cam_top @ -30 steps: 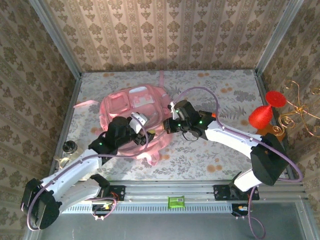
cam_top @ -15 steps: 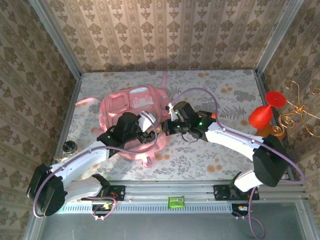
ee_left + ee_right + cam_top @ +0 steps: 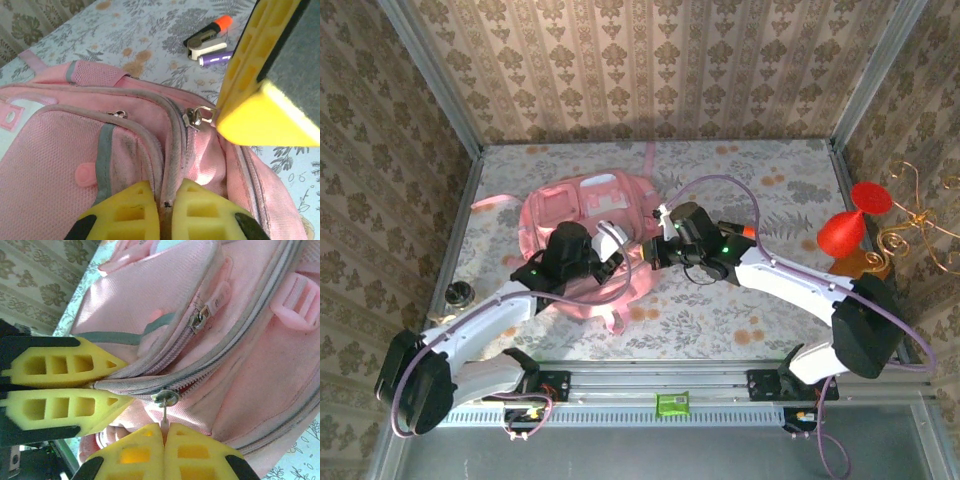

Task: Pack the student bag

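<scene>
Lying on the floral table [image 3: 770, 190], left of its middle, the pink bag [image 3: 560, 210] has both arms meeting over its near right side. The left gripper [image 3: 166, 186] is pinched together on the zip seam [image 3: 172, 150], with the grey zip tape pressed between its yellow pads. The right gripper [image 3: 165, 429] comes in from the other side, its fingers closed tight on the thin tab of the metal zip pull [image 3: 166, 400], just beside the left gripper's fingertips. The zip between the two grippers looks drawn shut. Beyond the bag, on bare table, an orange-capped marker [image 3: 209, 36] and a purple battery [image 3: 216, 60] lie side by side, close together.
</scene>
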Controlling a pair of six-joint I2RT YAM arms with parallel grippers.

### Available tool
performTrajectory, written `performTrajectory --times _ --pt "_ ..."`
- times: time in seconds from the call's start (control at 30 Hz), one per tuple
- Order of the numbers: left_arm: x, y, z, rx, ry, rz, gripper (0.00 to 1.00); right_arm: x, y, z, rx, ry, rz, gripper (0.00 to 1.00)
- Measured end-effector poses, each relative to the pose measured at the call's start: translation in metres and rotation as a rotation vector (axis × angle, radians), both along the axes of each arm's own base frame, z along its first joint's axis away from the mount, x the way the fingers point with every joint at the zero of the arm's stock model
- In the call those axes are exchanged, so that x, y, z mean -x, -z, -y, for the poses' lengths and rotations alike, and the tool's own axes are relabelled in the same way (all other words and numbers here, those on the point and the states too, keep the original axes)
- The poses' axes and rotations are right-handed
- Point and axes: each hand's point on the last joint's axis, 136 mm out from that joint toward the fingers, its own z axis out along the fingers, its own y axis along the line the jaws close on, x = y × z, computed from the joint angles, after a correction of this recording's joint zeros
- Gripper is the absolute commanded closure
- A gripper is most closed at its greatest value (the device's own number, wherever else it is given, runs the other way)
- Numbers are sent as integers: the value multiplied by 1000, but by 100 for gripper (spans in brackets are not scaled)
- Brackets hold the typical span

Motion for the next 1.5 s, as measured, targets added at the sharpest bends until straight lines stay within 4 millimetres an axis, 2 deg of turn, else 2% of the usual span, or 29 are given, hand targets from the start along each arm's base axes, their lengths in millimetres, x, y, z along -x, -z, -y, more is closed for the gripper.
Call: performTrajectory --times 0.2,0.47,0.67,0.8,1.17,1.5 --pt "2 -9 -4 76 45 11 100 6 -18 -2 -30 -12 37 100" --pt "5 -6 -13 133 78 19 100 -3 -21 4 -34 -8 63 100" --pt "9 -2 -20 147 70 38 100 -24 -3 10 -15 14 20 100" --pt "9 1 -22 144 65 32 100 -26 8 5 -13 -6 -3 100" --pt "9 3 -23 147 64 23 100 -34 21 -4 -55 -49 -28 100" --pt "9 4 -23 147 61 20 100 -25 28 -5 -145 -140 -9 79"
